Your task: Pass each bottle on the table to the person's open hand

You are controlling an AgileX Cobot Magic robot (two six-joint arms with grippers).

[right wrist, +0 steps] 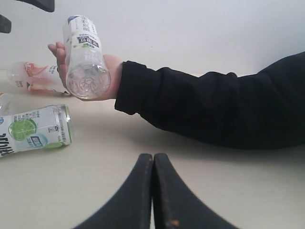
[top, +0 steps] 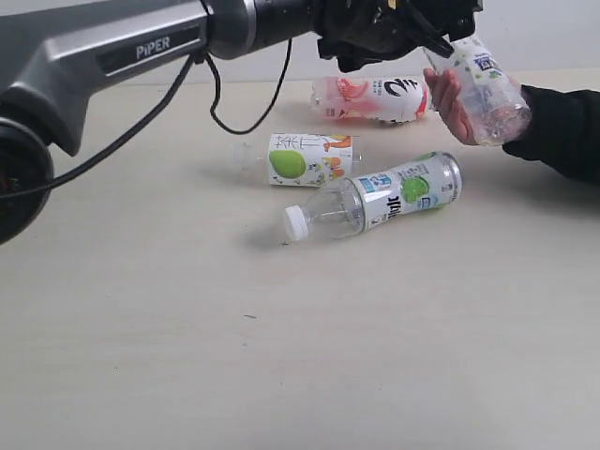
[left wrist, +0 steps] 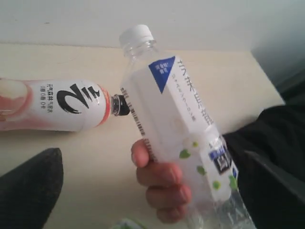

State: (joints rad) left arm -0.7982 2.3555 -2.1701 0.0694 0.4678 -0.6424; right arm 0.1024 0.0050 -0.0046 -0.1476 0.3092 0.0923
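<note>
The person's open hand (top: 448, 98) has closed its fingers round the blue-white bottle (top: 483, 89), held tilted above the table (top: 281, 356) at the far right. My left gripper (top: 446, 45) stands open at the bottle's cap end; in the left wrist view its fingers flank the bottle (left wrist: 176, 124) without touching it. The pink-white bottle (top: 375, 98), the green-apple bottle (top: 305, 159) and the lime bottle (top: 394, 197) lie on their sides. My right gripper (right wrist: 153, 157) is shut and empty, well above the table near the black sleeve.
The black-sleeved forearm (top: 562, 131) rests along the table's right side. The left arm (top: 112, 56) and its cable (top: 225, 112) span the upper left. Bare tabletop fills the front half.
</note>
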